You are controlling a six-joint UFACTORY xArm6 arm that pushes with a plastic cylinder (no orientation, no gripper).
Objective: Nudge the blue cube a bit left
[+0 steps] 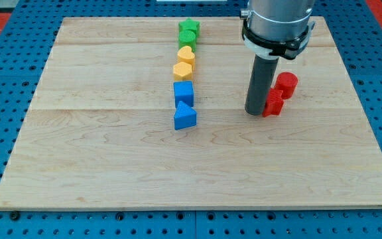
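Note:
The blue cube point(184, 91) sits near the middle of the wooden board point(111, 159). A blue wedge-shaped block point(185, 117) touches its lower side. My tip point(254, 112) is well to the view's right of the blue cube, apart from it. It stands right against the left side of a red block point(274, 103).
A column runs up from the blue cube: an orange hexagon-like block point(183, 70), a yellow heart point(187, 55), a green cylinder point(188, 38) and a green star point(190, 28). A red cylinder point(286, 84) sits up-right of the red block. Blue pegboard point(5, 79) surrounds the board.

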